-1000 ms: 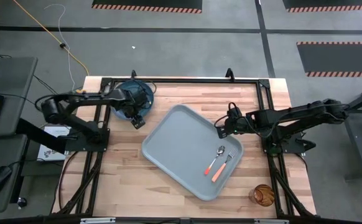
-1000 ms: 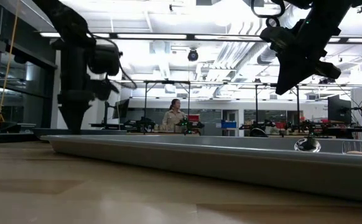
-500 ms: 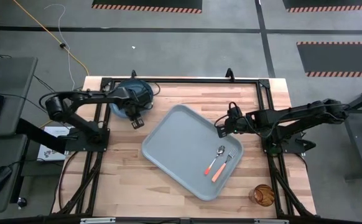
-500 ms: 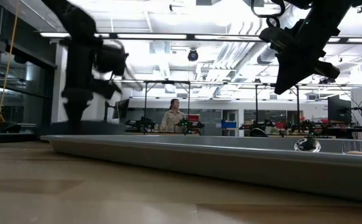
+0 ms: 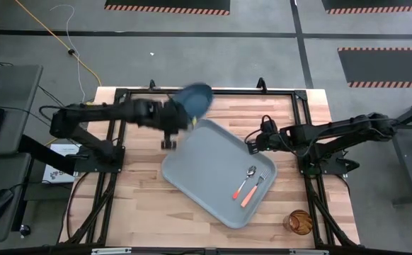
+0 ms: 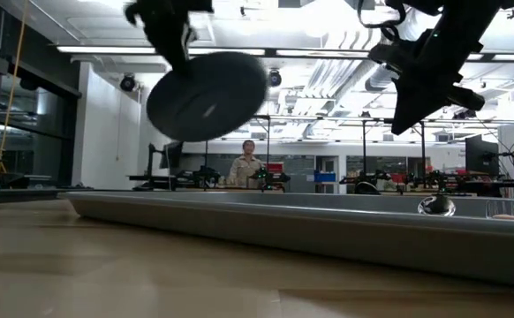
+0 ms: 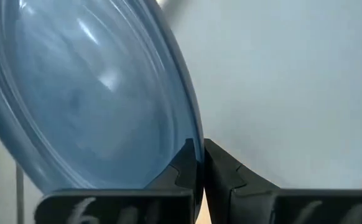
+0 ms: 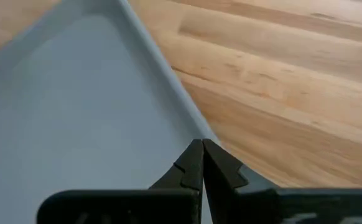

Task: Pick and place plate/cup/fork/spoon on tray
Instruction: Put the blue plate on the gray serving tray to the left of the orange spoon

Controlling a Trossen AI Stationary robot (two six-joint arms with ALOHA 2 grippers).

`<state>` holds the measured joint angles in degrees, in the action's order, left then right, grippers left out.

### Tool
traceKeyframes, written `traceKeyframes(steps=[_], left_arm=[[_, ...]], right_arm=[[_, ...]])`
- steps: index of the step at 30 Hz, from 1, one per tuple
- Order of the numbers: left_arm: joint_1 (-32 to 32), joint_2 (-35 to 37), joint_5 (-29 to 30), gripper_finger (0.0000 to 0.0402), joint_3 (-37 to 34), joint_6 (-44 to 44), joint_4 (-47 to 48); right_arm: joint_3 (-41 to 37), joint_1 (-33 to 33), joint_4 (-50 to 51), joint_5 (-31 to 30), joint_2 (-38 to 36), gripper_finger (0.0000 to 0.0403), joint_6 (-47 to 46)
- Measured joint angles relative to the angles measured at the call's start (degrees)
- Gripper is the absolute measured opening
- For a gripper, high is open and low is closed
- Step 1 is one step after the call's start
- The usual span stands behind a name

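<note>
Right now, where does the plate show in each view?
High view: plate held aloft by the left gripper, over the tray's far corner.
Low view: plate upper left, tilted, above the tray.
Left wrist view: plate fills the left side, rim pinched.
Right wrist view: not in it.
Shared landmark: the tray.

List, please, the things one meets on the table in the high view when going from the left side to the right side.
left gripper → plate it holds by the rim → spoon → fork → cup, off the tray.
</note>
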<state>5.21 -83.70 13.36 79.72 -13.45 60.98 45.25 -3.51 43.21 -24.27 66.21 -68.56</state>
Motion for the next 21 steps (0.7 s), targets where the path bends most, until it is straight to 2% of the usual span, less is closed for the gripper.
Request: traceKeyframes(steps=[5,8,16,21], left_arm=[[-11.82,-4.55,0.40,0.0001,1.42,-4.01,-2.35],[-16.74,-8.61,2.18,0.0001,1.42,-5.20,-4.34],[-21.42,-19.20,2.15,0.0001,1.40,-5.25,-7.84],[-22.32,-23.23,-1.28,0.0001,1.40,-5.18,-12.11]], right_arm=[[0.00,2.42,5.77,-0.19,-2.19,0.0000,0.05],[0.00,3.78,8.74,-0.91,-4.85,0.0000,1.32],[0.00,6.76,10.92,-1.03,-11.31,0.0000,6.58],[0.00,7.53,11.23,-1.10,-12.85,0.0000,8.91]])
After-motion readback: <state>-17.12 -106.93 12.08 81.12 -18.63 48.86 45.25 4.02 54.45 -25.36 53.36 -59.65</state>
